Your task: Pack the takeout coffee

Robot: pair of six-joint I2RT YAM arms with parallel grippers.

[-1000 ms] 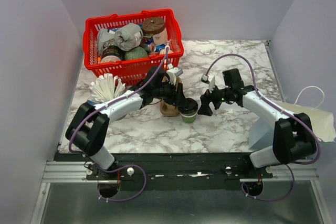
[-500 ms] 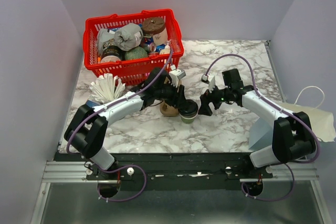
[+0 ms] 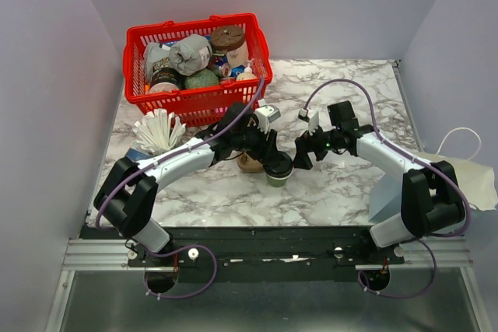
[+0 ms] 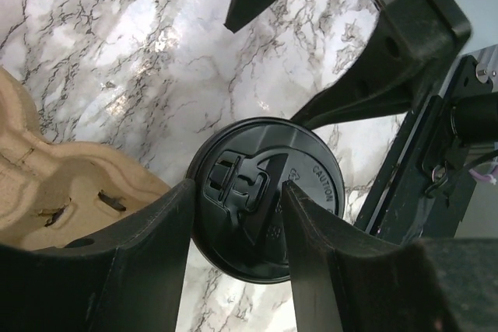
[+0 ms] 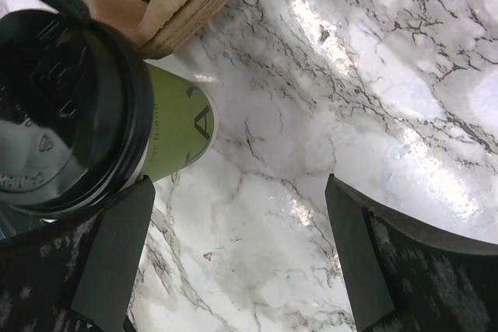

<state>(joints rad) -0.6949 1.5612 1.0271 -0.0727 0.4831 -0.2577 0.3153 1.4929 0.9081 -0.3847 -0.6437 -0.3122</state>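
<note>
- Since earlier, the left gripper (image 4: 237, 186) has edged right; fingers half-spread over the lid (image 4: 311, 169), grip unclear.
- Beside the green cup (image 5: 175, 126), the right gripper (image 5: 240, 192) is spread wide.

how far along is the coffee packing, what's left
Done: the black lid is on the green cup. In hand: the left hand sits right over the lid; whether it grips is unclear. To do: the cup is beside the cardboard carrier, not in it, so it has yet to be seated there. The right hand is open and empty nearby.
</note>
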